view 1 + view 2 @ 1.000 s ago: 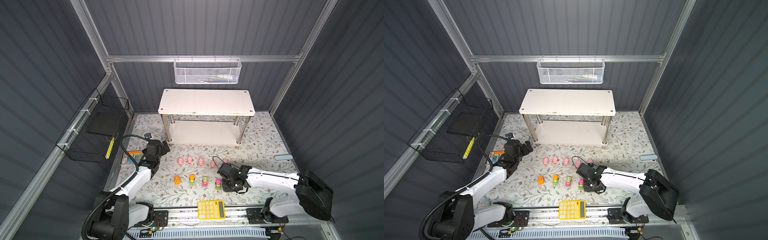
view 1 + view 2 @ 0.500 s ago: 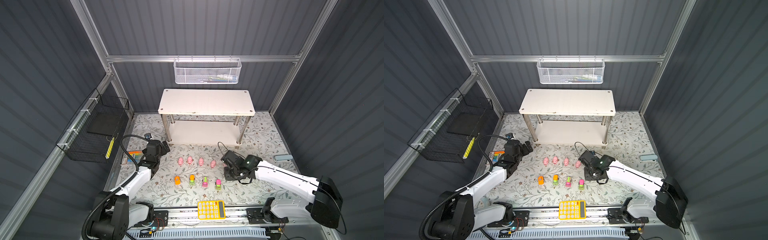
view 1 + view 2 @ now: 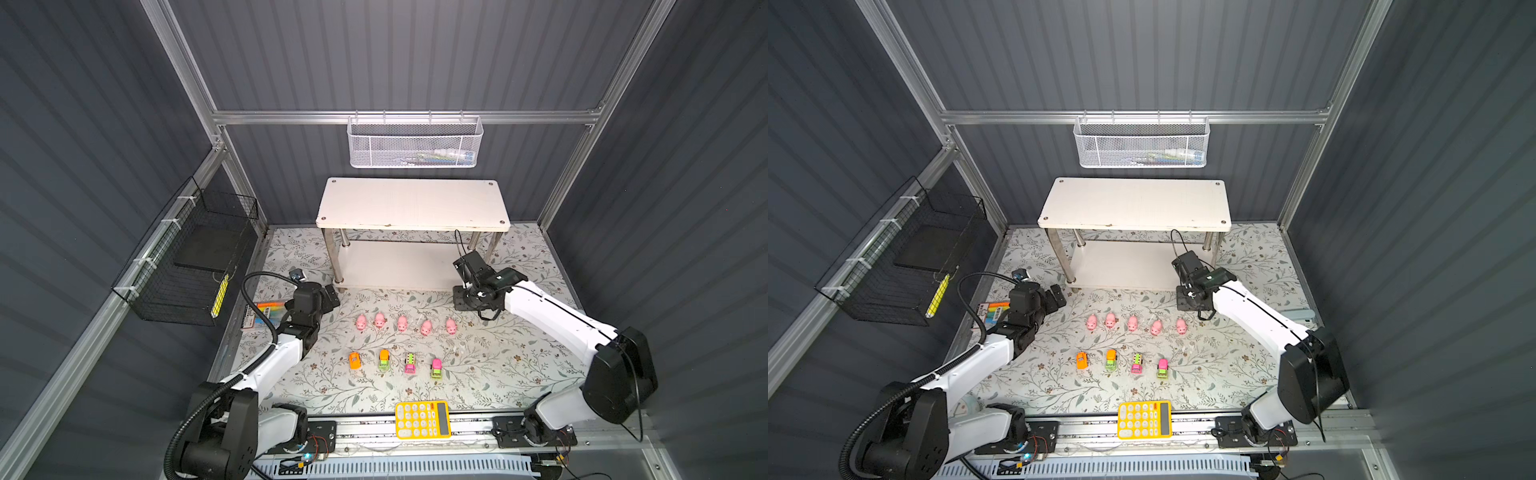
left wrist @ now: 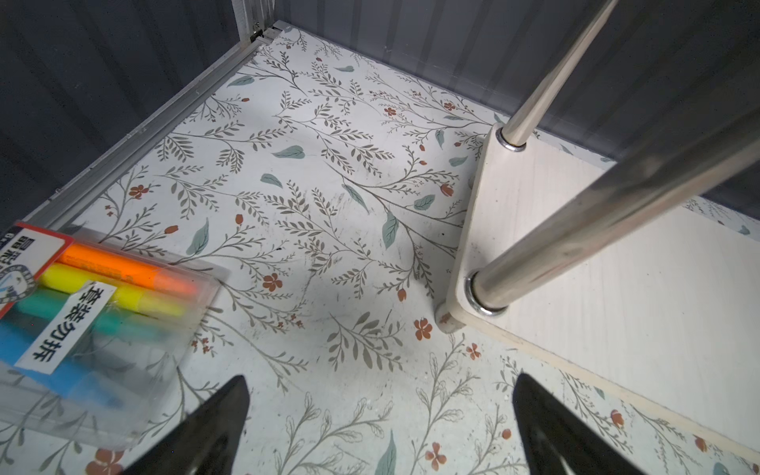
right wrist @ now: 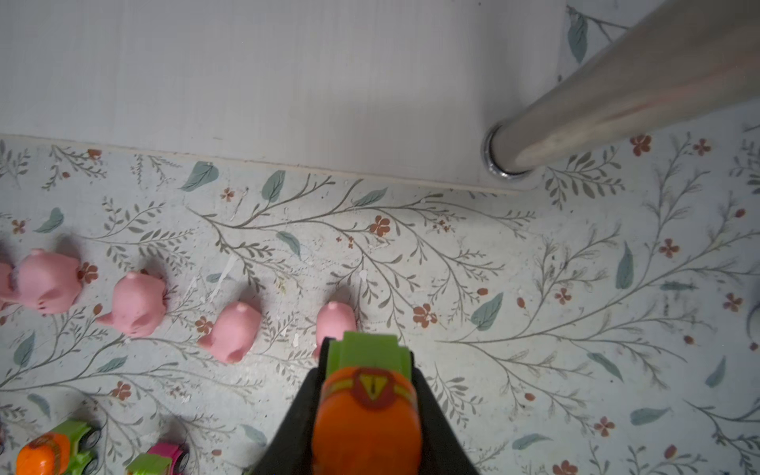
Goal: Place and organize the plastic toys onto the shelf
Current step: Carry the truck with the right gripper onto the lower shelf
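right hand (image 5: 368, 380) clamped on orange-green truck (image 5: 366, 423) | left hand (image 4: 380, 382) apart | mesh basket (image 3: 390, 143): coloured items (image 3: 449, 156)

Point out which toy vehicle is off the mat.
The green-and-orange truck, clamped in the right hand; the other four vehicles stand in a row on the mat.

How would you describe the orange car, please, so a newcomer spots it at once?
In front of the white shelf stand a row of pigs, then a row of four vehicles nearer the calculator. The car ends that row on the left arm's side, the only one without green or pink.
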You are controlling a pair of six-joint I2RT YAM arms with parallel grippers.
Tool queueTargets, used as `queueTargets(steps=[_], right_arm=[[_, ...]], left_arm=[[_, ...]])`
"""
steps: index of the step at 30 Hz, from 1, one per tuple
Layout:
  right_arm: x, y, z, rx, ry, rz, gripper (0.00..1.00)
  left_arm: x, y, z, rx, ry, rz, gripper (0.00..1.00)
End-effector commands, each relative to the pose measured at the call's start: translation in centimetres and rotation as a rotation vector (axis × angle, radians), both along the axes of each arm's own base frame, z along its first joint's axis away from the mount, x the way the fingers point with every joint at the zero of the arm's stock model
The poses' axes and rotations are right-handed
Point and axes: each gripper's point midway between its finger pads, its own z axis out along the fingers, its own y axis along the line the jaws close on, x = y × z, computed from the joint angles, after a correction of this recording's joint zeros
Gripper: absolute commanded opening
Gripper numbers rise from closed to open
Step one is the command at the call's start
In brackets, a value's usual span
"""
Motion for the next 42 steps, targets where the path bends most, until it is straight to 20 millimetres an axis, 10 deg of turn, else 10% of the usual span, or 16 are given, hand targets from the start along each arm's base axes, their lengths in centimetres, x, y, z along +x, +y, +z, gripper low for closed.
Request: queueTargets(steps=[1, 16, 42], right_arm=[[3.1, 0.0, 0.9, -0.015, -0.072, 0.011, 0.28], [9.1, -0.4, -0.9, -0.052, -0.120, -0.027, 0.28], [13.3, -1.2, -4.1, -0.055, -0.121, -0.049, 0.29]], left_arm=[[-0.3, 0.3, -0.4, 0.011, 0.005, 0.012, 1.00], [-0.4, 0.3, -0.8, 0.012, 0.016, 0.012, 1.00], [0.1, 0.3, -1.1, 0.033, 0.033, 0.010, 1.00]])
